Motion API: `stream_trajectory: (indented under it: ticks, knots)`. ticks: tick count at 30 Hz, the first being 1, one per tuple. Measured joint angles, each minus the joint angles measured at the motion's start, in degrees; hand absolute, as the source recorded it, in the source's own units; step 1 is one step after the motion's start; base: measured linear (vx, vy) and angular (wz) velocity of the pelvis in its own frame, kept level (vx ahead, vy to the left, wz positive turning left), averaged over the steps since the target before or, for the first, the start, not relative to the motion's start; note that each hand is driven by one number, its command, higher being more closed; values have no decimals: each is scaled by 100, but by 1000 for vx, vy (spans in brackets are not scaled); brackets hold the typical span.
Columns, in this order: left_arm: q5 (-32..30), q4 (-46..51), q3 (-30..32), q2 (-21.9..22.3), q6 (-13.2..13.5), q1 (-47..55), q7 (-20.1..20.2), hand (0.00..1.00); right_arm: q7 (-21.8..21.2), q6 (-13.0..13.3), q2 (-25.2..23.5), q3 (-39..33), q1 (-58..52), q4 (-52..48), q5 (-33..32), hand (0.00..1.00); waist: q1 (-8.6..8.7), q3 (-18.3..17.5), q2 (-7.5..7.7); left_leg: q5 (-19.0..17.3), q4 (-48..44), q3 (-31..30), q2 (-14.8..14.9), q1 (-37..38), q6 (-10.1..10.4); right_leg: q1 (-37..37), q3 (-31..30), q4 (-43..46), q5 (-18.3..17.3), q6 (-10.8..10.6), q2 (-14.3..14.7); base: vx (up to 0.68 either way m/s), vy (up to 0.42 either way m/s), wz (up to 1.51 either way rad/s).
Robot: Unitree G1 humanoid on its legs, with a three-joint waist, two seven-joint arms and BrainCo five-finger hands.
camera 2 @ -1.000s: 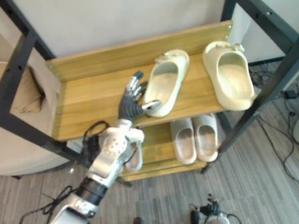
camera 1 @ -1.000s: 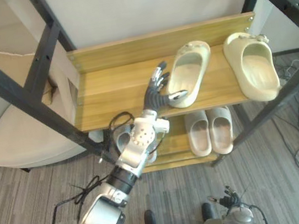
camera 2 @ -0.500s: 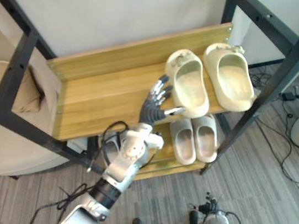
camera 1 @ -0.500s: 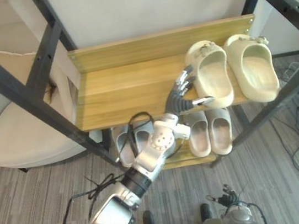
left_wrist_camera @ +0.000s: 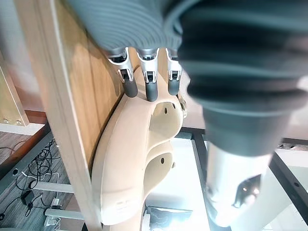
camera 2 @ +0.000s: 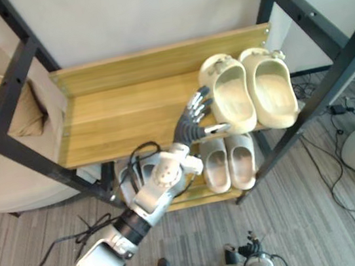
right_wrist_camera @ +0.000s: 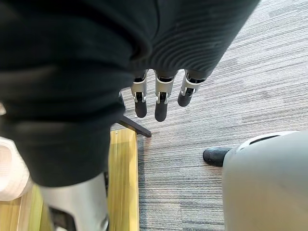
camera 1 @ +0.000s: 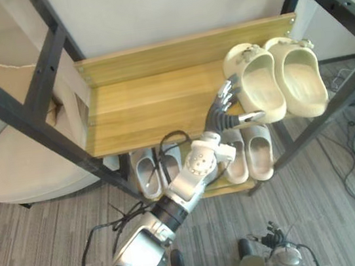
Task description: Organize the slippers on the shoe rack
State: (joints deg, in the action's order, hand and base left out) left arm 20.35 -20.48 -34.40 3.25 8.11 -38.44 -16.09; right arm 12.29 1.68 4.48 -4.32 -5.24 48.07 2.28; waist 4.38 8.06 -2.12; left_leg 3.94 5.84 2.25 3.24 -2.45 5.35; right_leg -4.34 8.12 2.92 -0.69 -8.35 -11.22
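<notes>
Two cream slippers stand side by side at the right end of the top wooden shelf (camera 1: 148,110), toes toward the back: the left one (camera 1: 259,82) and the right one (camera 1: 302,76). My left hand (camera 1: 224,110) is open, its straight fingers (left_wrist_camera: 147,82) against the outer side of the left slipper (left_wrist_camera: 130,163) and the thumb by its heel. My right hand (right_wrist_camera: 161,98) hangs open over the floor, holding nothing.
On the lower shelf lie a pale pair (camera 1: 246,153) and a grey pair (camera 1: 147,173). Black frame posts (camera 1: 30,120) cross in front at left and right (camera 1: 349,82). A beige chair (camera 1: 23,161) stands to the left of the rack.
My left hand has pushed the left cream slipper to the right and straightened it. It was tilted and apart from the other; now it lies next to it.
</notes>
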Motion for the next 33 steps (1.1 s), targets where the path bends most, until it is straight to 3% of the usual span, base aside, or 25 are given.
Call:
stream_trajectory:
  ticks: [10, 18, 21, 25, 33]
  knots:
    - [-31, 53, 493, -98, -5, -284, 3, 0, -7, 2, 2, -1, -47, 24, -1, 0, 22, -162, -29, 2, 0, -93, -28, -37, -2, 19, 75, -20, -2, -1, 1, 2, 2, 3]
    - [261, 1675, 600, -774, 120, -244, 101, 0, -97, 1, 13, 4, -37, 88, 2, 0, -25, -183, -40, 23, -1, -339, -70, -58, -28, 123, 239, -70, -9, -9, -21, 1, 4, 11]
    - [455, 2298, 592, -936, 286, 121, 264, 0, -123, 0, 24, 25, 41, 340, 8, 0, -75, -279, -52, 23, 0, -429, -82, -61, -28, 207, 321, -125, -16, -6, -25, 10, 3, 13]
    - [638, 2670, 567, -1062, 291, 601, 345, 0, -178, 2, 47, 84, 90, 495, 15, 0, -125, -326, -59, 23, -1, -497, -79, -62, -27, 245, 385, -121, -50, 20, -19, 3, -4, 11]
    - [980, 3472, 268, -1448, 278, 1996, 929, 0, -253, 8, 130, 288, 152, 583, 186, 0, -176, -332, -63, 23, -2, -617, -78, -60, -27, 316, 486, -121, -82, 29, -13, 4, -5, 7]
